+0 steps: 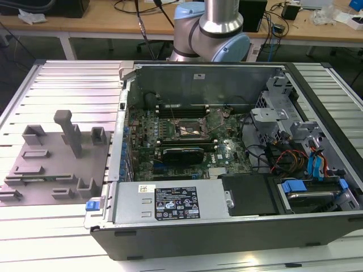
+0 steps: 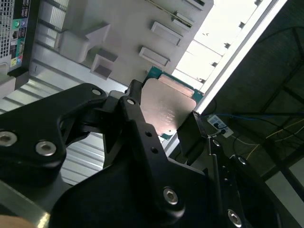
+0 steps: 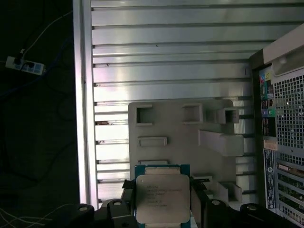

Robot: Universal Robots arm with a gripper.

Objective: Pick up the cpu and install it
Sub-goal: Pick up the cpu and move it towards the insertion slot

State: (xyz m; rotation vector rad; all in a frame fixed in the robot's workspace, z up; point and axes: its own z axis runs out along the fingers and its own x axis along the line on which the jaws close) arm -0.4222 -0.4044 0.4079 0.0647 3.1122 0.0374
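Ribbed metal desk (image 1: 74, 79) carries a grey fixture plate (image 1: 54, 161), with an open computer case (image 1: 170, 238) just beside the plate; we see cluttered wooden benches (image 1: 85, 25) beyond it. In both wrist views the pincer (image 3: 162, 192) (image 2: 166, 110) grips the cpu (image 3: 162, 204) (image 2: 167, 102) by two opposite edges, above the plate.

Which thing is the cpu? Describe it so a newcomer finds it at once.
In the first wrist view, find the grey fixture plate beside the computer case. Nearer the camera, the black claw grips the cpu: a flat square chip. Its shiny silver metal top and green edge set it apart from the plate's matte grey blocks.
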